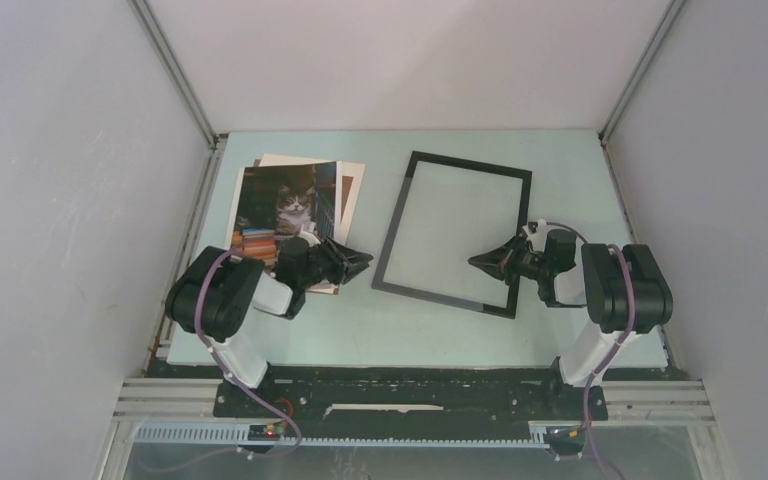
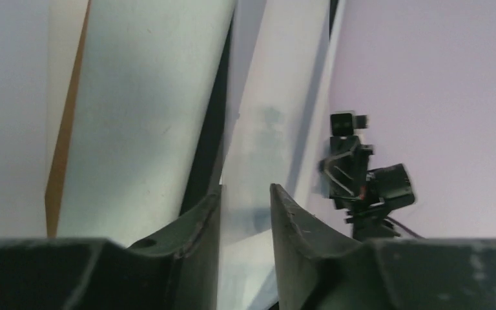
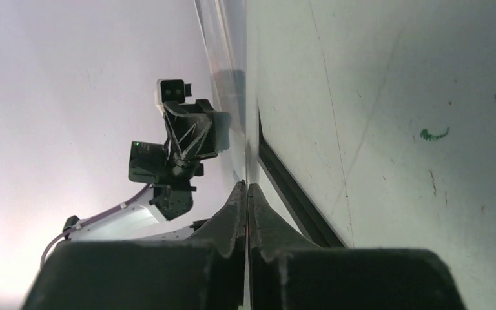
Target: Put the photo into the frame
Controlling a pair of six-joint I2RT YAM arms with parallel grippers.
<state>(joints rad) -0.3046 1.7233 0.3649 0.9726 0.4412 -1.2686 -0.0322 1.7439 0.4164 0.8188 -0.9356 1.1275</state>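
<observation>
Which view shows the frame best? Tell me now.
Top external: the whole frame shows, with all four black edges in sight. Right wrist catches just one black edge; left wrist gives only a dark strip, probably its edge.

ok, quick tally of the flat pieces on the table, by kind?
photo: 1
frame: 1
white sheet: 1, under the photo
brown board: 1, under the photo, only its edge showing
Total: 4
</observation>
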